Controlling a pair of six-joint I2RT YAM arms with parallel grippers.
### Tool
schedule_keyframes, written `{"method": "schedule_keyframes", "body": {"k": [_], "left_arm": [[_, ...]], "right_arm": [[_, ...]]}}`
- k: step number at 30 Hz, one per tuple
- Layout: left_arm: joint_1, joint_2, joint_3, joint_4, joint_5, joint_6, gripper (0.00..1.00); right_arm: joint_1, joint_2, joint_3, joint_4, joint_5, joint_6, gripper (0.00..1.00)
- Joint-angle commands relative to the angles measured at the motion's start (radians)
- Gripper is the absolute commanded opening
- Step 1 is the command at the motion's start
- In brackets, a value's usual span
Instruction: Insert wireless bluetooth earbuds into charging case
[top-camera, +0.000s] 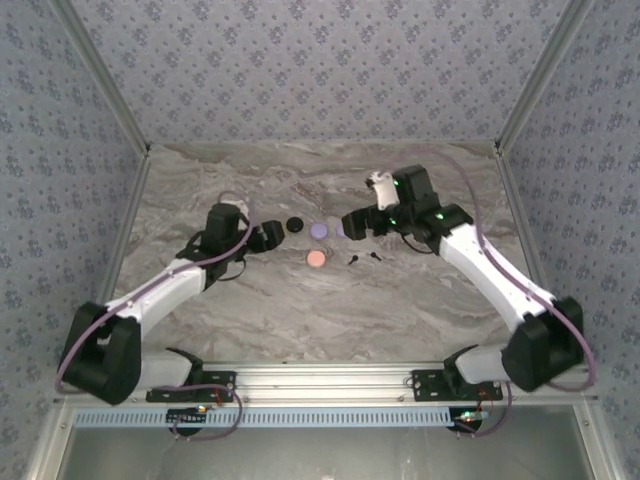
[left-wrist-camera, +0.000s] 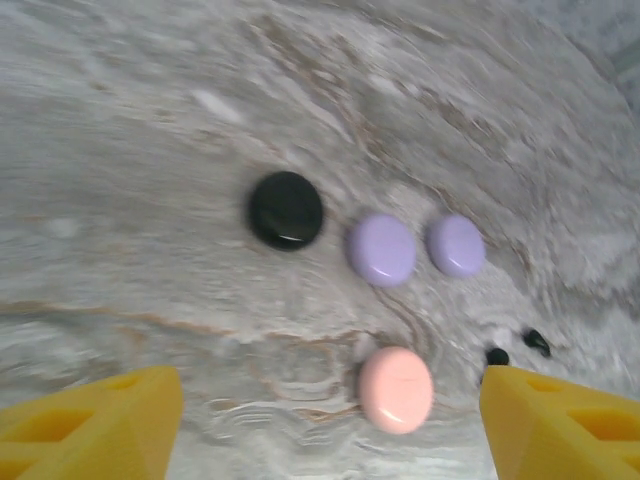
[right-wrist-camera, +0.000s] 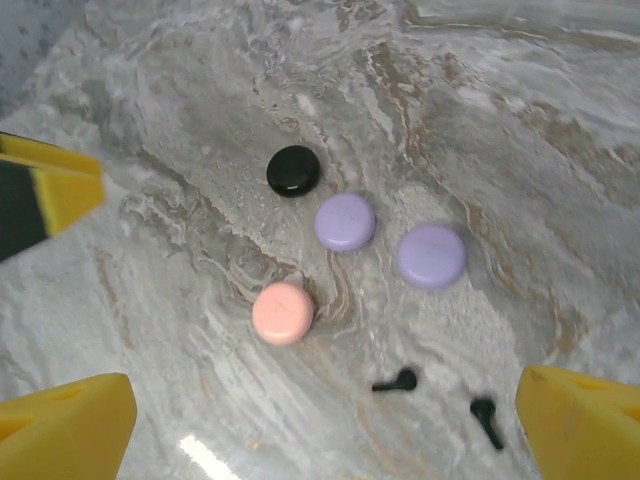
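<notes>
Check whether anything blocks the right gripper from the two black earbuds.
Nothing visible does. The earbuds lie on bare table between the open right gripper's fingers in its wrist view; the pink disc and lilac discs sit farther off.

COUNT | black disc: one was counted | lilac discs: two were counted | pink disc: one was counted | black earbuds: two were counted, both stemmed | arms: two were counted | four discs and two earbuds were tallied in all
</notes>
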Motion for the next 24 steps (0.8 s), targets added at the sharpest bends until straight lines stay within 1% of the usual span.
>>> {"method": "schedule_keyframes", "body": {"k": [1, 4, 6, 9, 11, 17, 24], "left_arm": [[0.059, -0.099, -0.052, -0.042, -0.051, -0.034, 0.83], [0.11, -0.183, -0.095, -0.068, -0.073, -0.048, 0.89], [0.137, -0.232, -0.119, -0.088, -0.084, -0.051, 0.91], [0.174, -0.286, -0.149, -0.112, -0.095, -0.051, 0.94], [0.195, -0.312, -0.164, -0.124, -0.094, -0.049, 0.94], [0.229, -0.367, -0.189, -0.145, -0.086, -0.046, 0.97], [0.241, -0.385, -0.208, -0.14, -0.073, -0.055, 0.97]], "right_arm": [[0.026, 0.163, 0.15, -0.08, 0.014, -0.196, 1.0], [0.055, 0.379, 0.37, -0.226, 0.027, -0.163, 0.95], [0.09, 0.508, 0.503, -0.303, 0.059, -0.126, 0.94], [0.152, 0.653, 0.65, -0.353, 0.15, -0.079, 0.94], [0.174, 0.732, 0.731, -0.374, 0.196, -0.019, 0.94], [0.224, 0.91, 0.928, -0.424, 0.257, 0.039, 0.91], [0.253, 1.045, 1.076, -0.468, 0.305, 0.069, 0.87]]}}
